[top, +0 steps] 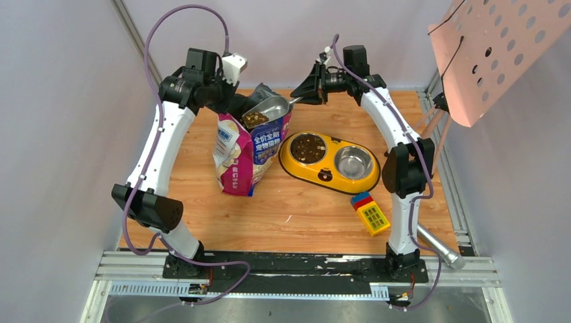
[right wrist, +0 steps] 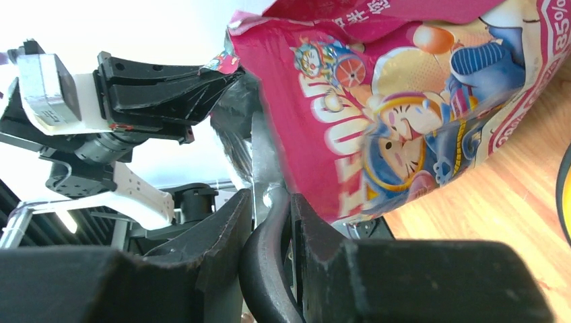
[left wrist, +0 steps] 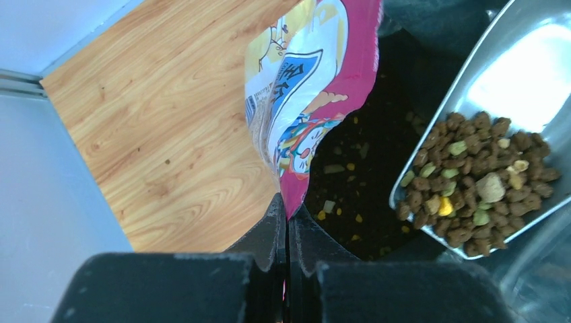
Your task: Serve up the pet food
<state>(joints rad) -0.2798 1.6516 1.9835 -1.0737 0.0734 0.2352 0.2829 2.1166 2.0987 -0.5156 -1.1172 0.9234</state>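
Metal: one scoop of kibble clamped by its handle in my right gripper; left gripper pinched tight on one bag.

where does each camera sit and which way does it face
Top external: above and behind the bases, looking down on the table; shows left arm, right arm, bag, scoop, yellow feeder.
Left wrist: on the left arm, looking down into the bag's mouth past the left gripper, shut on the bag's rim.
Right wrist: on the right arm, facing the bag along the right gripper, shut on the scoop's handle; the left gripper shows too.
Shared: bag in all three; pet food in top and left wrist.
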